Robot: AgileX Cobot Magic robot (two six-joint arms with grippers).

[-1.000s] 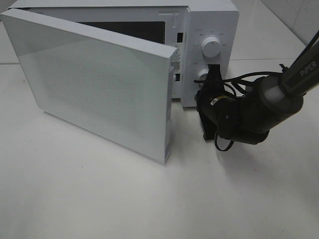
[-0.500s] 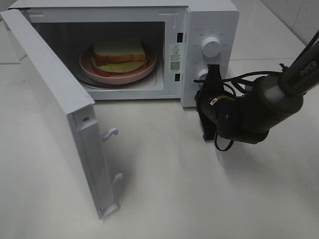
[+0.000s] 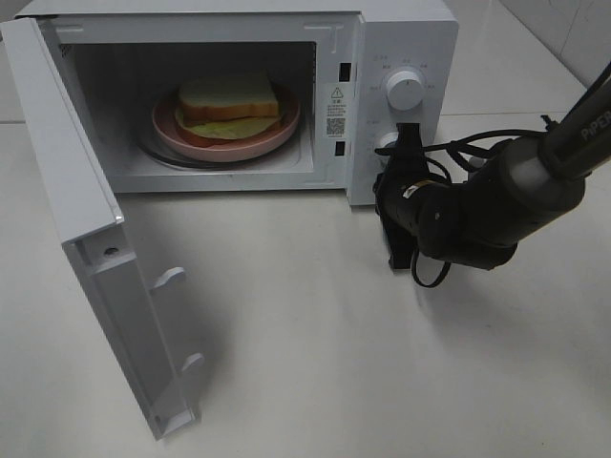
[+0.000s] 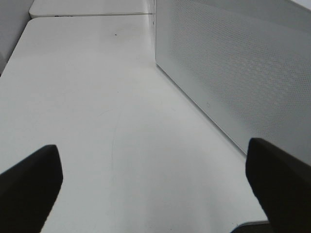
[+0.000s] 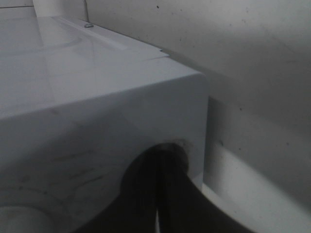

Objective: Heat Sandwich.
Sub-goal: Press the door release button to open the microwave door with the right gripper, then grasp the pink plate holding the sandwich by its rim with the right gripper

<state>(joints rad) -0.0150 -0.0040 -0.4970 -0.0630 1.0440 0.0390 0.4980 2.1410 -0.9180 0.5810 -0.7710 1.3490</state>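
The sandwich point(image 3: 229, 100) has tan bread with green and yellow filling. It lies on a round pink plate point(image 3: 191, 141) inside the white microwave point(image 3: 401, 38). The microwave door point(image 3: 67, 191) stands swung wide open to the left. My right gripper point(image 3: 408, 134) is shut, and its tips rest against the control panel at the lower knob, which it partly hides. In the right wrist view the fingers point(image 5: 158, 194) are pressed together against the white panel. My left gripper point(image 4: 155, 194) is open and empty over bare table beside the door's outer face point(image 4: 243, 73). It does not show in the exterior view.
The upper knob point(image 3: 404, 91) is in full view above my right gripper. The open door reaches far out over the table's front left. The right arm and its cables point(image 3: 477, 205) lie in front of the microwave's right side. The white table point(image 3: 382, 382) stretches in front.
The microwave door has swung from nearly across the opening to wide open at the left, uncovering the sandwich and plate. My right gripper has stayed at the lower knob.
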